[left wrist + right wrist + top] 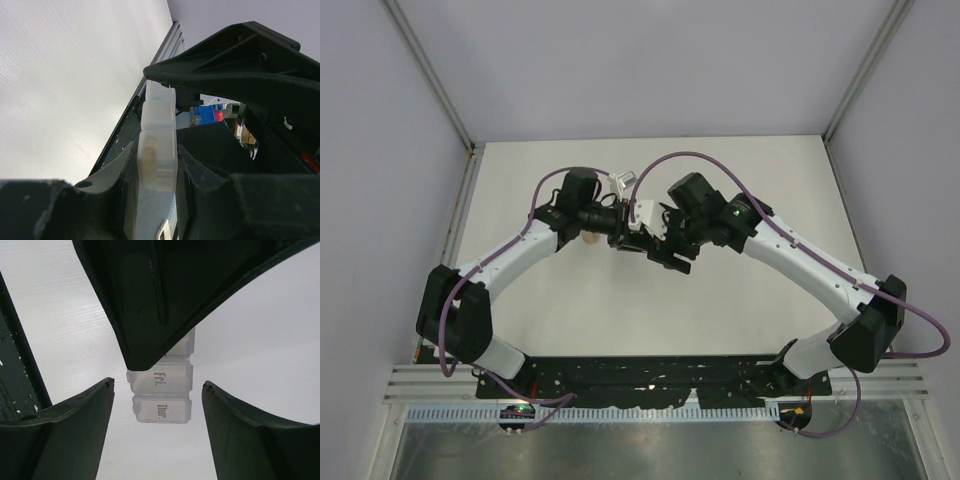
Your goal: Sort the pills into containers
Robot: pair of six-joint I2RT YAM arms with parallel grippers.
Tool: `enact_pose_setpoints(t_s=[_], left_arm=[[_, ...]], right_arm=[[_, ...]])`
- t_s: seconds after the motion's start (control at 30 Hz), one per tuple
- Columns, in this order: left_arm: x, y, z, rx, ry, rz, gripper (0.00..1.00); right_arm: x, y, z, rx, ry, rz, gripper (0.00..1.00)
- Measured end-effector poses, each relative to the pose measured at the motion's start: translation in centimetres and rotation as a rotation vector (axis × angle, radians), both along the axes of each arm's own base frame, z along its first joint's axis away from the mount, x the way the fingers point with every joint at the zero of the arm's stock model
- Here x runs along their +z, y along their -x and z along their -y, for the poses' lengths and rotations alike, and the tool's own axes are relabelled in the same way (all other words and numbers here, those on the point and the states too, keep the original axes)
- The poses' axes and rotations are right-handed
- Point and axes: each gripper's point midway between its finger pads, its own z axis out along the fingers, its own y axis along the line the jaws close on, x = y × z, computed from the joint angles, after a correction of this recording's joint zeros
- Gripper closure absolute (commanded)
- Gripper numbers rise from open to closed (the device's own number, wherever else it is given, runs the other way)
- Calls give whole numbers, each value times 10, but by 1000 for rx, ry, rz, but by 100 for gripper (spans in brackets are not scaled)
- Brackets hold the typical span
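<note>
Right wrist view: pill box [161, 410] sits between spread fingers

The translucent pill box shows compartments marked "Fri." and "Thur." Its end lies between the fingers of the right gripper [158, 385], which stand wide apart and touch neither side. The left gripper [159, 167] is pressed tight on the box's sides, pinching it over the white table [720, 180]. Whether pills lie inside is unclear.

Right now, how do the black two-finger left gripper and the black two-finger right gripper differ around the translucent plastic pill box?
The left gripper is shut on the pill box; the right gripper is open and holds nothing. The left gripper's fingers press the box's sides; the right gripper's fingers stand clear of it, the box showing in their gap. Both are black and face the same box.
</note>
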Motion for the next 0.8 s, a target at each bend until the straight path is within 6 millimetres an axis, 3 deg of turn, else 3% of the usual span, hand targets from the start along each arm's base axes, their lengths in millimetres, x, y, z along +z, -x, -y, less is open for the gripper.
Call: enact_pose_setpoints(t_s=[0.23,0.53,0.8], left_arm=[[-2,0,-1,-13,0,35,100],[0,2,-4,-46,11,85,100],[8,8,-4,-75,41,98,100]], right_arm=[[8,-1,5,-18,-27,-3,22],[40,-21,32,-102,-165,-68,22],[40,-6,28,-51,-224,-162,22]])
